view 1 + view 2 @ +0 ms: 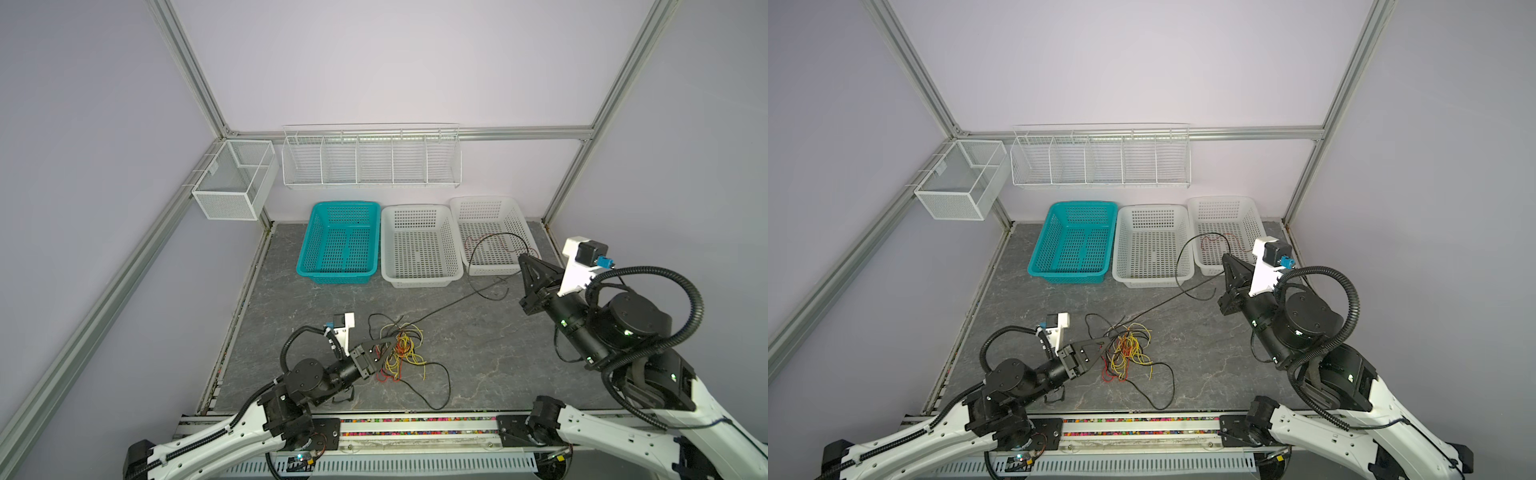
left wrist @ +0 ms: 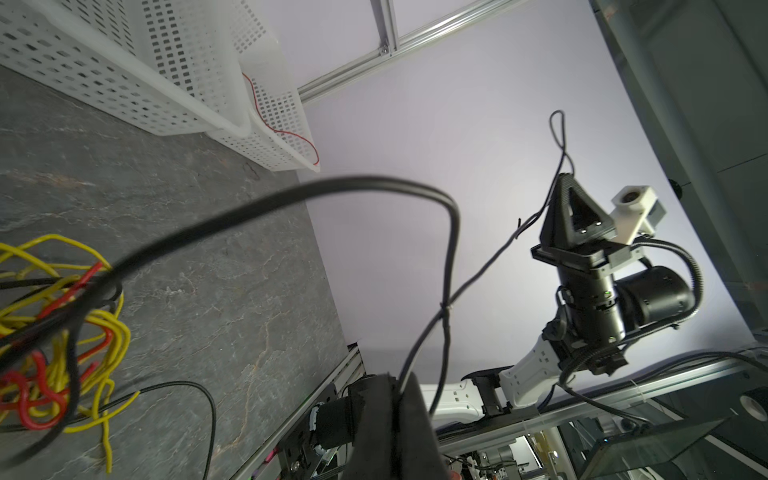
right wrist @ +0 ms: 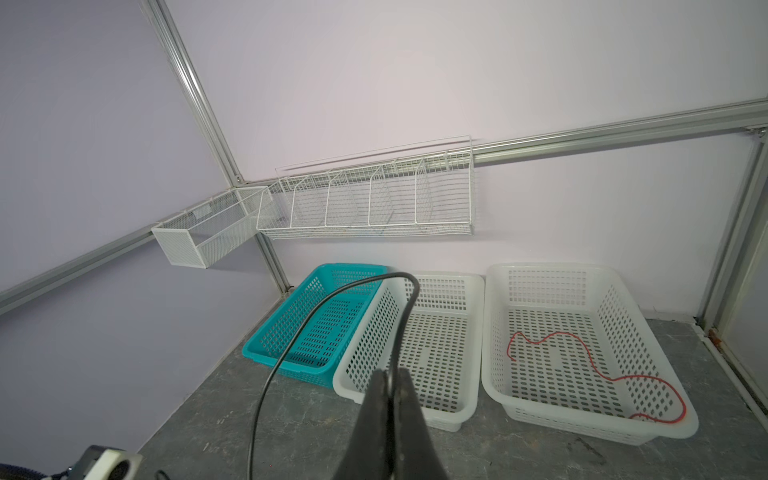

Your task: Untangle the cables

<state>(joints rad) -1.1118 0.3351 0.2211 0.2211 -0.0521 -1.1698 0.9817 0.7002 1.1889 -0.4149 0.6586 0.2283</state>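
Observation:
The cables lie as a tangle (image 1: 401, 351) (image 1: 1127, 349) (image 2: 62, 332) of yellow, red and black wire on the grey table, front centre. My left gripper (image 1: 390, 341) (image 1: 1109, 340) (image 2: 401, 380) is raised above the table, shut on a black cable. This cable (image 1: 449, 306) (image 1: 1167, 303) (image 3: 291, 340) runs from my left gripper up to my right gripper (image 1: 521, 256) (image 1: 1225, 256) (image 3: 390, 374), which is shut on it, raised in front of the right white basket. A lone red cable (image 3: 582, 357) (image 2: 282, 133) lies inside that basket.
A teal basket (image 1: 332, 272), a middle white basket (image 1: 419, 279) and the right white basket (image 1: 482, 199) stand in a row at the back. A wire rack (image 1: 370, 158) and a mesh box (image 1: 232, 183) hang on the frame.

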